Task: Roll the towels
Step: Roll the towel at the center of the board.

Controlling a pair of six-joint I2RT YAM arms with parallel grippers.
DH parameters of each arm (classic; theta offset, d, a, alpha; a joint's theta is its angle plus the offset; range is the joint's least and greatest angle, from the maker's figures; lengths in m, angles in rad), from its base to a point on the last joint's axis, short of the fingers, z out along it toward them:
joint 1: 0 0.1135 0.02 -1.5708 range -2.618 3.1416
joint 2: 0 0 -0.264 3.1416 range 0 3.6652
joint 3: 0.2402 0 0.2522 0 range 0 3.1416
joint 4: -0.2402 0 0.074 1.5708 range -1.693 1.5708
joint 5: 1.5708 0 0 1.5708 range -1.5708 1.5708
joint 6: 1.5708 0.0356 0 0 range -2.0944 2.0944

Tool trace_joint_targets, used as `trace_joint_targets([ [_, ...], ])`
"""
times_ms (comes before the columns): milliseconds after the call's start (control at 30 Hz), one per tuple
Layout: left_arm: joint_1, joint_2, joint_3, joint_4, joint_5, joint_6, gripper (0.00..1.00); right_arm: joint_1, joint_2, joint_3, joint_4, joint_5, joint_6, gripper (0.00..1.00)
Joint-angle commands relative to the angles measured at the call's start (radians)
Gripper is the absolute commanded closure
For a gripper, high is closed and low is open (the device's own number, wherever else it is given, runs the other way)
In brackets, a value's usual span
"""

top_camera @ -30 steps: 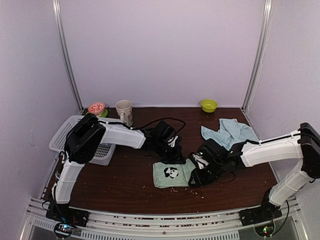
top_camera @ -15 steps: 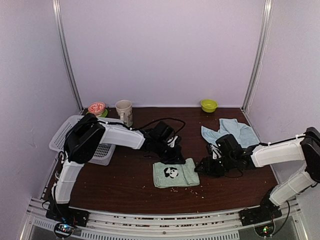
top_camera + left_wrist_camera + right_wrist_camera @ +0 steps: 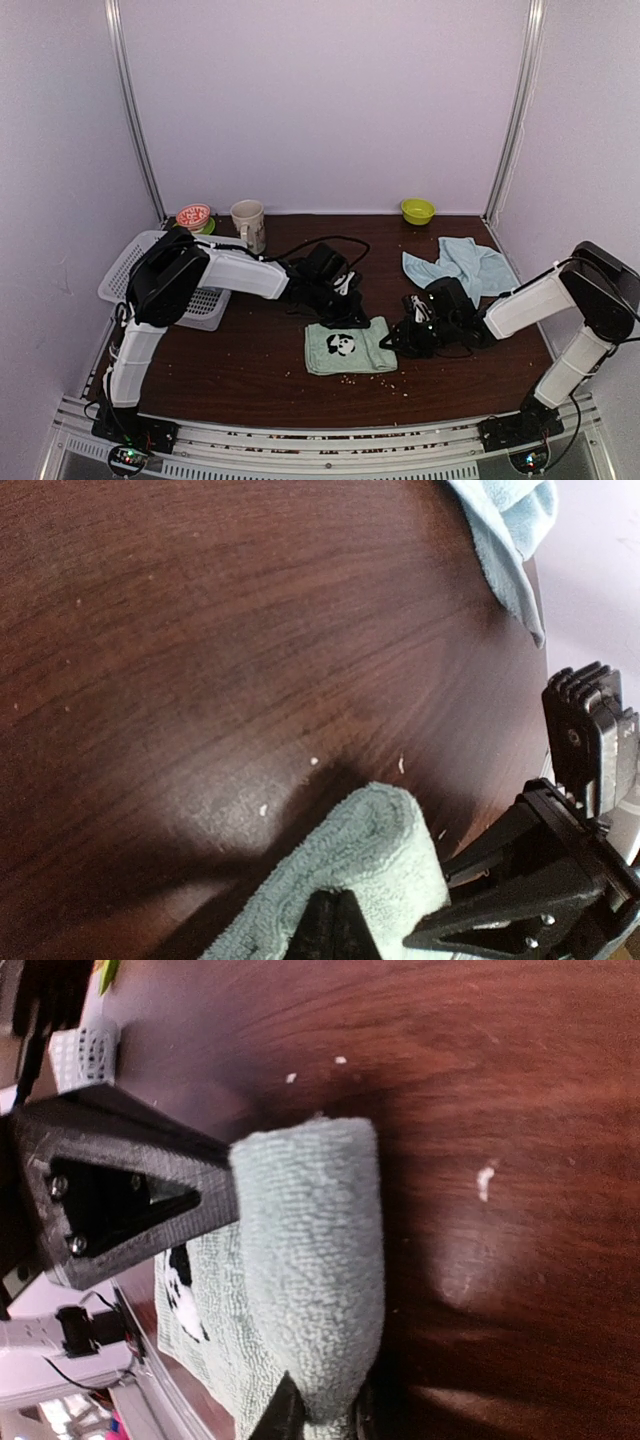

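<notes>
A pale mint green towel [image 3: 345,350] with a panda patch [image 3: 342,345] lies on the dark wood table [image 3: 250,370]. Its far right edge is curled into a thick fold [image 3: 310,1240]. My left gripper [image 3: 345,308] is at the towel's far edge, with its fingertips [image 3: 340,920] shut on the raised cloth [image 3: 370,845]. From the right, my right gripper [image 3: 392,340] has closed its jaws round the middle of that fold [image 3: 325,1415]. A light blue towel [image 3: 460,262] lies crumpled at the back right.
A white mesh basket [image 3: 140,272] stands at the left edge. A cream mug [image 3: 247,222], a red-patterned bowl [image 3: 193,215] and a green bowl [image 3: 418,210] line the back edge. White crumbs dot the table. The two grippers are close together over the towel's corner.
My right gripper pulled back to the right off the mint towel, opened wide, then came back left and closed on the fold's middle. The left arm has not moved.
</notes>
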Motion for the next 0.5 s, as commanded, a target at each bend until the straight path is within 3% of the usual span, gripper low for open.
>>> trace_joint_targets([
  [0, 0.014, -0.009, -0.048, -0.092, -0.065, 0.023, 1.0, -0.002, 0.02, -0.011, -0.036, -0.001, -0.01, 0.93],
  [67, 0.013, -0.029, -0.049, -0.098, -0.059, 0.043, 1.0, -0.004, -0.002, 0.016, -0.12, 0.022, -0.059, 1.0],
  [200, 0.013, -0.122, -0.093, -0.126, -0.082, 0.09, 0.99, -0.008, -0.06, 0.111, -0.402, 0.104, -0.21, 1.0],
  [367, 0.013, -0.242, -0.172, -0.168, -0.116, 0.142, 0.71, -0.009, -0.073, 0.262, -0.705, 0.238, -0.402, 1.0],
  [467, 0.013, -0.292, -0.21, -0.197, -0.154, 0.177, 0.67, -0.007, -0.063, 0.33, -0.818, 0.314, -0.463, 1.0],
])
